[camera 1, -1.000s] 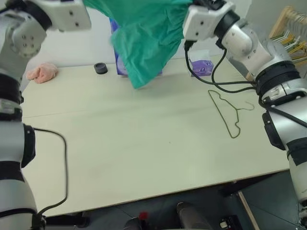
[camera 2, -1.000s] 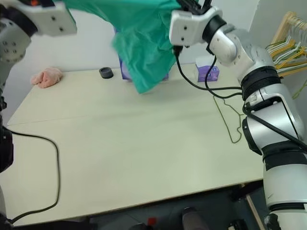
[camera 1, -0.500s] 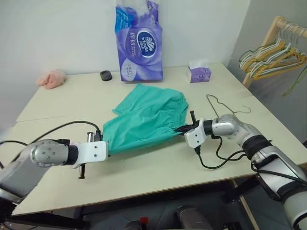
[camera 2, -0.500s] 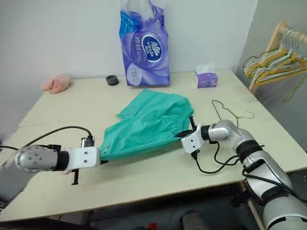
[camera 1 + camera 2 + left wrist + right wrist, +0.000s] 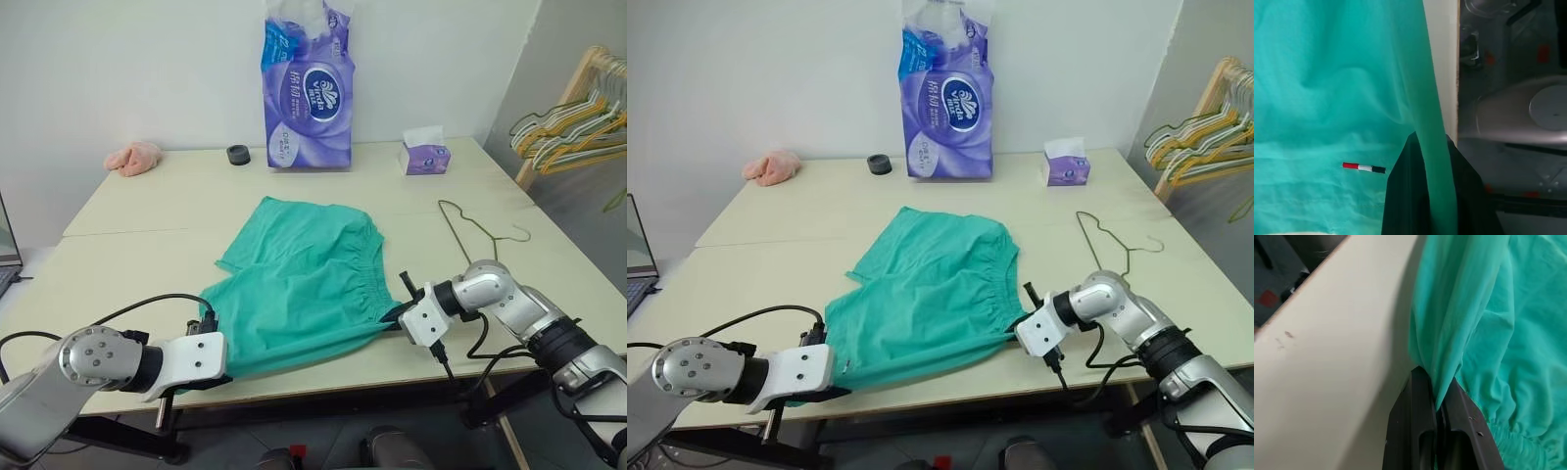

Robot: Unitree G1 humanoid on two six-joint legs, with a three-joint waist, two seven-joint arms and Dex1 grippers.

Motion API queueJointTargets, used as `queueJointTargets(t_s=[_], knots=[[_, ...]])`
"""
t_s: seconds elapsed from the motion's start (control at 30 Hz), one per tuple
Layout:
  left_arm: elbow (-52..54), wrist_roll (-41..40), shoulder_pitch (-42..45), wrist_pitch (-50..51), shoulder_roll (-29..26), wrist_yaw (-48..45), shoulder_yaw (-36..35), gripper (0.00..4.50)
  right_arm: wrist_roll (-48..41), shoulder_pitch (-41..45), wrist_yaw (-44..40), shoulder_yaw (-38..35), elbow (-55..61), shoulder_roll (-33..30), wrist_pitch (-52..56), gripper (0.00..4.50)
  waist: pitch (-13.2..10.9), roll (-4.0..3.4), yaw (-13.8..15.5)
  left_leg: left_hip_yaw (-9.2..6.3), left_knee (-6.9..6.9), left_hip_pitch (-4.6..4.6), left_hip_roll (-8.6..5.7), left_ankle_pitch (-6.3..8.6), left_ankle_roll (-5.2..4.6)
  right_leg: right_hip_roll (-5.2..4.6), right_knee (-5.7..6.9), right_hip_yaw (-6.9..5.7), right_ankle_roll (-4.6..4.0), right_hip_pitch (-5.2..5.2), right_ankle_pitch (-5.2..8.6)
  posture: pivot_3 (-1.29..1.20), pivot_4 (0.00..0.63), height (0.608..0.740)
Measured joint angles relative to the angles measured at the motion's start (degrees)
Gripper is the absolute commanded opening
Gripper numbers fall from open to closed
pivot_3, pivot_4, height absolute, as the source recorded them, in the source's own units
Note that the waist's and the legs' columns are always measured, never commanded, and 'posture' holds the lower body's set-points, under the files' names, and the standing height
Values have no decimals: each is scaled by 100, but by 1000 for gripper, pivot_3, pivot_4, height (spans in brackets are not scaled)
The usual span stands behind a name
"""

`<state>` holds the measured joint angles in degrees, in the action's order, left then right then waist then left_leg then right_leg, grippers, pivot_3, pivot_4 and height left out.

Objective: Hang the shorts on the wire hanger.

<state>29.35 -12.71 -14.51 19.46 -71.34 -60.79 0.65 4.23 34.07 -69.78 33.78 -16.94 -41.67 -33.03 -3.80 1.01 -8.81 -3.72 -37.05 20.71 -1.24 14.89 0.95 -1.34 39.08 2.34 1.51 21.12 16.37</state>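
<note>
Currently, laying-out step: shorts (image 5: 299, 284) spread flat between left gripper (image 5: 217, 360) and right gripper (image 5: 400, 315), the left pinching a leg-hem corner, the right a waistband corner. Wire hanger (image 5: 477, 229) lies beyond the right gripper, apart from the cloth. Next move likely calls for freeing one gripper to fetch it.

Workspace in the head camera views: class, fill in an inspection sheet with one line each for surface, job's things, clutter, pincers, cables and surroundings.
Surface: pale table, seam across it.
Job's things: teal shorts spread flat at the near edge; wire hanger flat on the table to their right, apart.
Clutter: purple tissue-roll pack, tissue box, black ring, pink cloth, all at the far edge.
Pincers: left pincer and right pincer each shut on a fold of the shorts.
Cables: black cable at the left arm; another at the right arm.
Surroundings: white wall; wooden rack of hangers at right; laptop edge at left.
</note>
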Motion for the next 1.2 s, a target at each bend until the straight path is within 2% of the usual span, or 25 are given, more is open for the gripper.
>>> queueJointTargets(t_s=[0.13,0.33,0.47,0.53,0.67,0.77,0.97,1.1,1.2], knots=[[43,-12,-114,234,29,-88,-1,849,-105,-191,-331,-34,380,-128,451,964,0,0,35,3,0,0,0,0,0,1,0,1,0,1,0,-133,0,740],[315,-170,-523,391,41,-318,-97,2718,-356,-403,-869,-128,1033,-440,1044,3093,0,1,85,3,-1,0,2,0,0,0,-1,-1,-1,1,1,-135,0,740],[572,-504,-604,489,140,-515,-337,3958,-937,-471,-1338,-242,1716,-668,1852,4486,0,1,87,2,-1,0,3,0,0,0,-1,-2,1,0,5,-135,0,740],[710,-829,-560,660,247,-603,-515,4470,-1357,-470,-1404,-471,2033,-673,2416,4500,1,1,87,1,-1,0,4,0,0,1,-2,-4,2,0,6,-136,0,740],[809,-1462,-308,1109,511,-578,-876,4470,-2082,-459,-1345,-956,2460,-651,3546,4500,1,0,90,0,-2,0,4,0,1,1,-3,-5,14,0,13,-136,0,740],[728,-1918,477,1524,1022,-136,-1025,4470,-2447,-351,-884,-1429,2392,-404,4490,4500,4,4,103,-5,-8,1,3,0,1,2,-2,-10,16,-3,12,-139,0,740],[355,-2067,1964,1959,2064,1160,-969,4470,-2565,-58,760,-2650,1212,352,5254,4500,14,14,105,3,-12,9,-4,0,2,2,-6,2,-6,0,-6,-149,0,740],[168,-1972,2229,2017,2268,1428,-830,4470,-2281,-30,1768,-3158,426,468,5245,4500,14,13,81,12,-6,11,-4,0,3,2,-5,10,-6,8,-7,-167,1,740],[-77,-2034,2677,2135,2462,1496,-661,4470,-1852,158,3243,-3637,-602,654,5228,4500,15,14,65,17,-9,10,-4,0,3,6,-3,12,-6,5,-8,-178,5,740]])
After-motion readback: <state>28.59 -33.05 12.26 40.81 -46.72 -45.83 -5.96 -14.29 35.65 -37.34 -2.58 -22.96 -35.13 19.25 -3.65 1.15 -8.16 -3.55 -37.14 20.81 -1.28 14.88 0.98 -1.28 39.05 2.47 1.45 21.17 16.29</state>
